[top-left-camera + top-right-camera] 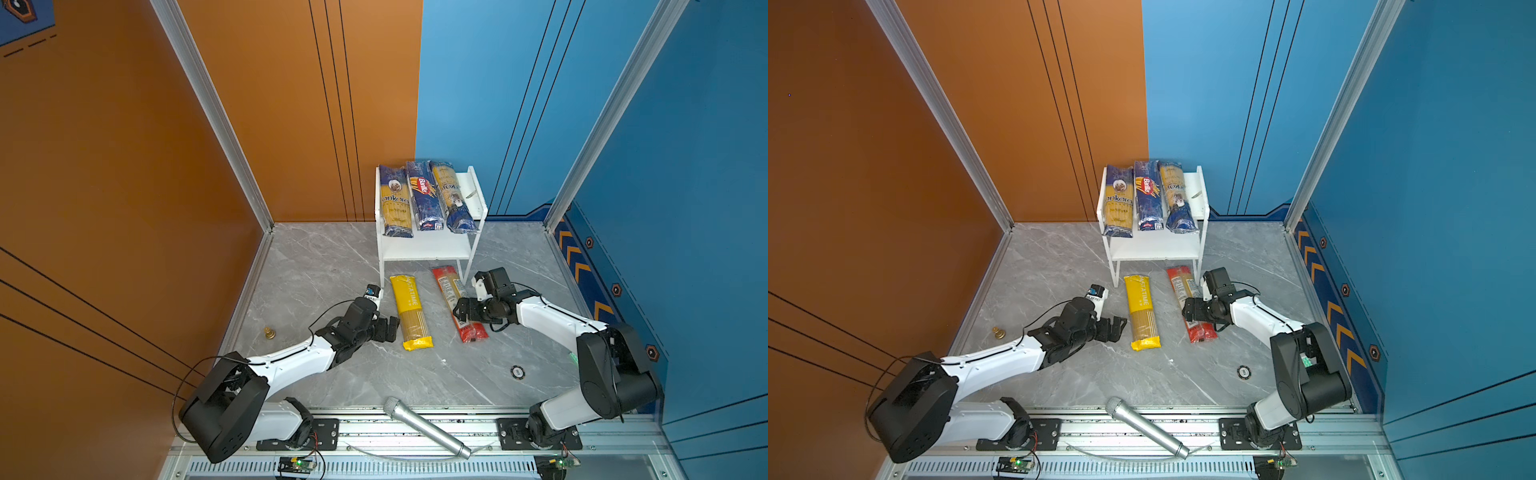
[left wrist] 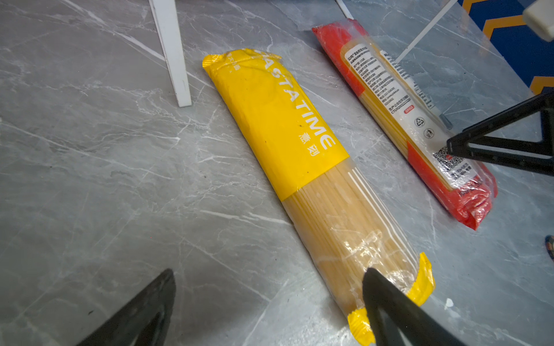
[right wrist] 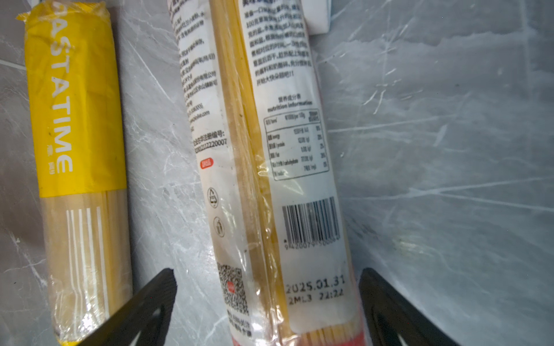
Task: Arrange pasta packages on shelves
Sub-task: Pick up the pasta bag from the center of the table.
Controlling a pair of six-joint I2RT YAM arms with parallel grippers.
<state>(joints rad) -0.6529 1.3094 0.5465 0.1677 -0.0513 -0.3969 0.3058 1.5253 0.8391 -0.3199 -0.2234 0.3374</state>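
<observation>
Microphone [image 1: 428, 428] across front edge [image 1: 332, 409], right pincer [image 3: 267, 272] straddling red bag [image 3: 239, 119]

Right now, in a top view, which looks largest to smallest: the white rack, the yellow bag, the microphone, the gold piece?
1. White rack
2. Yellow bag and microphone: alike; microphone longer, thinner, nearer the camera
3. Gold piece

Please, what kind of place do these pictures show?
Probably a staged robot test booth, not a real shop: robot arms sit on a metal rail, orange panels and blue panels wall in the grey table, and a small white rack holds pasta bags.
</observation>
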